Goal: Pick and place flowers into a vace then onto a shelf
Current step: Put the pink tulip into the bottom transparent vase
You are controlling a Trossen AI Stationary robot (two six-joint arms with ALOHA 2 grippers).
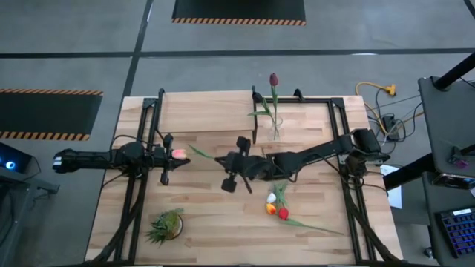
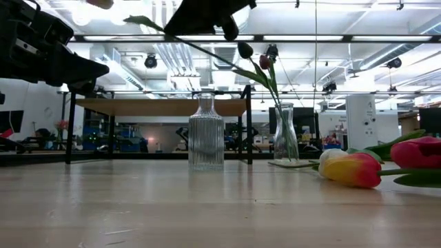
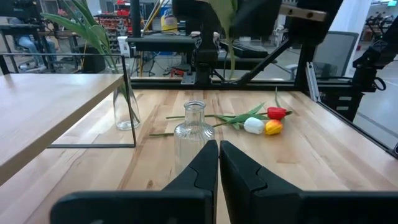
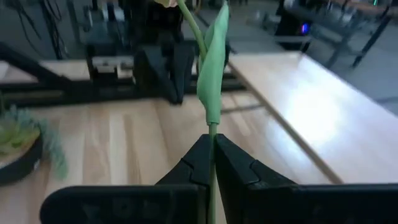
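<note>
From above, the right gripper (image 1: pixel 231 172) reaches past the table's middle, pinched on a pink tulip (image 1: pixel 178 154) whose head lies by the closed, empty left gripper (image 1: pixel 165 169). Three tulips (image 1: pixel 276 206) lie on open tabletop. At table height, a ribbed bottle (image 2: pixel 206 132) stands before the shelf (image 2: pixel 158 107). The right wrist view shows the stem (image 4: pixel 198 37) clamped.

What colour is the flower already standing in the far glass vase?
Dark maroon flower, on a green stem in the vase; the high view shows it best.
</note>
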